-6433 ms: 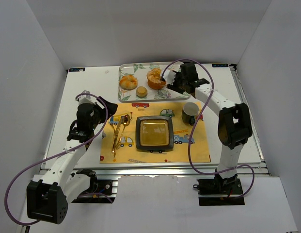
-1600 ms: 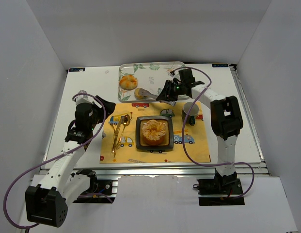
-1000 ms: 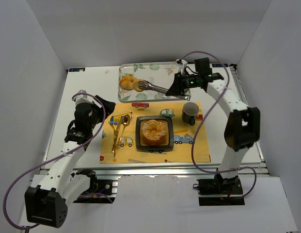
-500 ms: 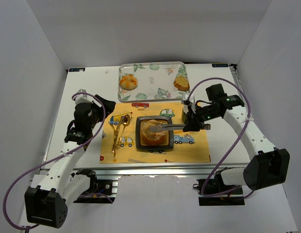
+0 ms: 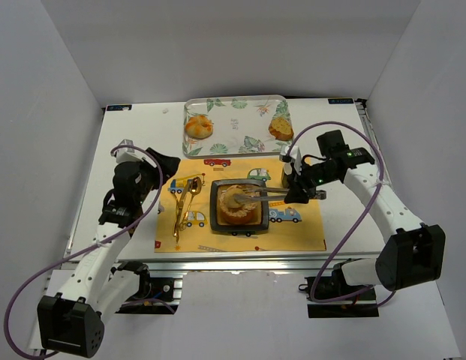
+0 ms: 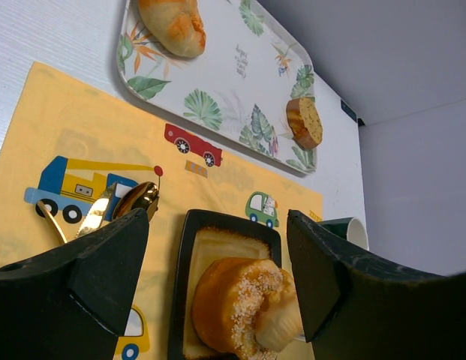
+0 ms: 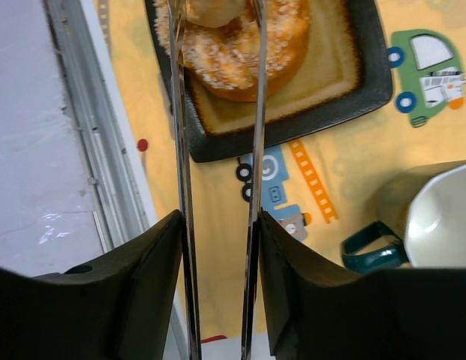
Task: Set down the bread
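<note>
Toward near edge of bench (image 5: 150,124), on plate (image 5: 239,229): bun (image 7: 210,9) perched atop ring bread (image 7: 240,56), between tongs (image 5: 274,196) grasped by right jaws; left jaws released. Could roll off once freed.

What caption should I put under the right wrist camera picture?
The tongs in the right gripper straddle a small bun atop the sugary ring bread.

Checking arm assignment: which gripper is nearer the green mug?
Right. The right gripper, holding tongs, sits right beside the mug. The left gripper hovers across the placemat, at its left edge.
</note>
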